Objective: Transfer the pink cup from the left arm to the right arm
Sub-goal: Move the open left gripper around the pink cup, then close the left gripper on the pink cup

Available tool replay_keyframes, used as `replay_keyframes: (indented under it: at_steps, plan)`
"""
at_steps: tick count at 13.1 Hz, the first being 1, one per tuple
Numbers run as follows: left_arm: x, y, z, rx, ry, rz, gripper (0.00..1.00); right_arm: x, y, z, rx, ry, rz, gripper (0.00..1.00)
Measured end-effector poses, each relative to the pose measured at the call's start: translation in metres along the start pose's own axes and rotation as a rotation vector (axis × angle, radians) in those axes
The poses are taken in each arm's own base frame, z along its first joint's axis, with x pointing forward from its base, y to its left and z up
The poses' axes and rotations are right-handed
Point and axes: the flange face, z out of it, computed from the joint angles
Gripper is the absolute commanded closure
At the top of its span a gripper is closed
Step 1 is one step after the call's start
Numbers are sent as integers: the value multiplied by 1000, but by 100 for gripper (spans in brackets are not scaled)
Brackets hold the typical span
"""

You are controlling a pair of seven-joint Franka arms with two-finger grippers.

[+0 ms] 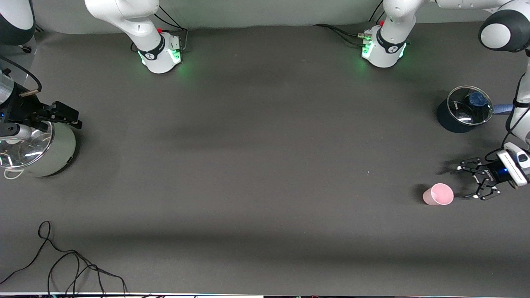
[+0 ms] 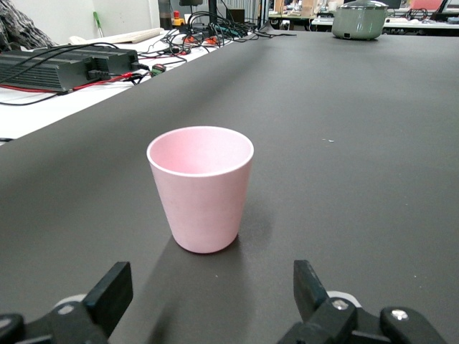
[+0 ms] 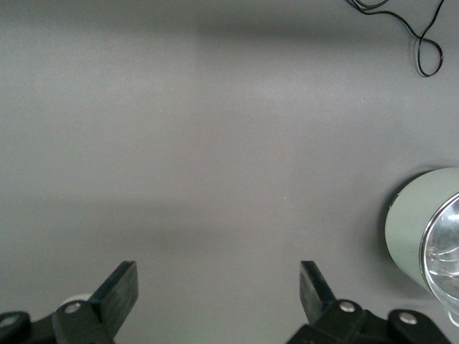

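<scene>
The pink cup (image 1: 438, 194) stands upright near the left arm's end; the left gripper (image 1: 470, 182), spread open, is held just beside it; the cup could be tipped by a fingertip; the right gripper (image 1: 62, 112) waits open over a pot (image 1: 45, 155).

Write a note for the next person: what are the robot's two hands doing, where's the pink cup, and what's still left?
Left gripper: open, low beside the pink cup, aimed at it, not touching.
Right gripper: open, empty, waiting over the pale green pot at its end of the table.
Cup: upright on the table, at the left arm's end.
Done: approach only.
Left: grasp, lift, carry, hand over.
</scene>
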Motion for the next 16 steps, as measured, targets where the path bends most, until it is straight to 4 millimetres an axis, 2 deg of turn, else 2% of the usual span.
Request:
replay_keyframes:
  at_steps: [5, 9, 16]
  plan:
    - [-11, 3, 11, 14, 40, -6, 0, 0, 0, 0, 0, 0, 0, 0]
    - [-13, 1, 38, 4, 68, 12, 0, -1, 2, 1, 1, -9, 5, 0]
    - [-11, -8, 67, 39, 57, 24, 0, -2, 5, 1, 1, -16, 9, 0]
